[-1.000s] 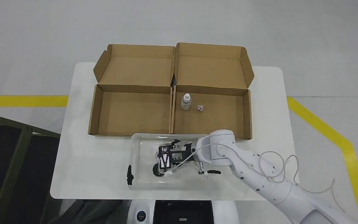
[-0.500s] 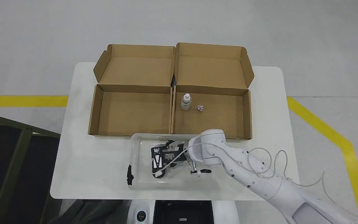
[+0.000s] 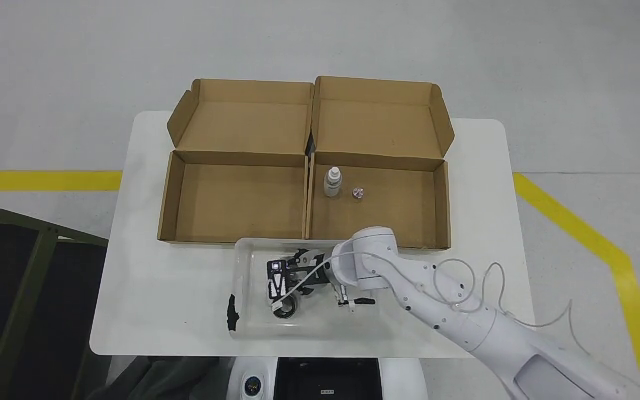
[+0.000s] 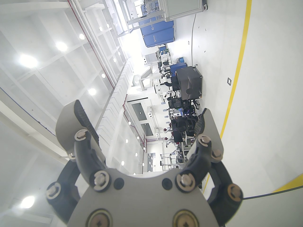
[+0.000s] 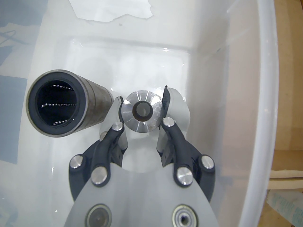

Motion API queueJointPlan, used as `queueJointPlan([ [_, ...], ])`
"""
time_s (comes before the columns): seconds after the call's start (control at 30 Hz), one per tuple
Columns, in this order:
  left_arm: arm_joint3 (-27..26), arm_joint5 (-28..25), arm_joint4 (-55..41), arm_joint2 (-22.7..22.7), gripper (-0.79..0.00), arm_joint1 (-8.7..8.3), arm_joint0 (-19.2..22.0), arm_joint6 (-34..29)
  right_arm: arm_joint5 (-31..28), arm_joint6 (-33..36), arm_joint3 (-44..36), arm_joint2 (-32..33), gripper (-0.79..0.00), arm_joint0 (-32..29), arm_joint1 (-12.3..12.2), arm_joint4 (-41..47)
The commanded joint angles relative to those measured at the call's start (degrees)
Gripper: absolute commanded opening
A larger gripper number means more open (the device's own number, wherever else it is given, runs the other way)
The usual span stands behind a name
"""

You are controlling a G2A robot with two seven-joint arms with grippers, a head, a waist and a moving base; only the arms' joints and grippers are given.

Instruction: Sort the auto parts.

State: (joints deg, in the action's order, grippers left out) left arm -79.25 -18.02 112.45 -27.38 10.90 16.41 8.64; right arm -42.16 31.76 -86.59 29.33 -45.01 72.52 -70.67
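Silver metal bushing (image 5: 141, 112) stands bore-up in the clear plastic bin (image 5: 260, 90), low centre of the top view, its long axis pointing straight into the right gripper (image 5: 143, 102), whose fingers (image 5: 166, 98) pinch its flanks. Dark linear bearing (image 5: 68, 102) lies just beside. Left gripper (image 4: 142, 112) gapes wide, well away, aimed across the room. Against a second ago, the right arm sits further left along the bin.
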Motion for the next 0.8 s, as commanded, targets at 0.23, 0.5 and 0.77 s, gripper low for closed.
queueJointPlan([
  [0.23,0.00,0.00,0.00,0.00,0.000,0.00,0.00,0.00,-1.19,-0.87,-1.75,2.09,-0.785,-0.87,-0.25,1.19],
  [0.5,0.00,0.00,0.00,0.00,0.000,0.00,0.00,0.00,-3.40,-5.11,-5.54,6.71,-0.785,-3.40,-1.57,3.89],
  [0.77,0.00,0.00,0.00,0.00,0.000,0.00,0.00,0.00,-5.07,-11.45,-8.69,11.48,-0.785,-6.11,-2.71,6.68],
])
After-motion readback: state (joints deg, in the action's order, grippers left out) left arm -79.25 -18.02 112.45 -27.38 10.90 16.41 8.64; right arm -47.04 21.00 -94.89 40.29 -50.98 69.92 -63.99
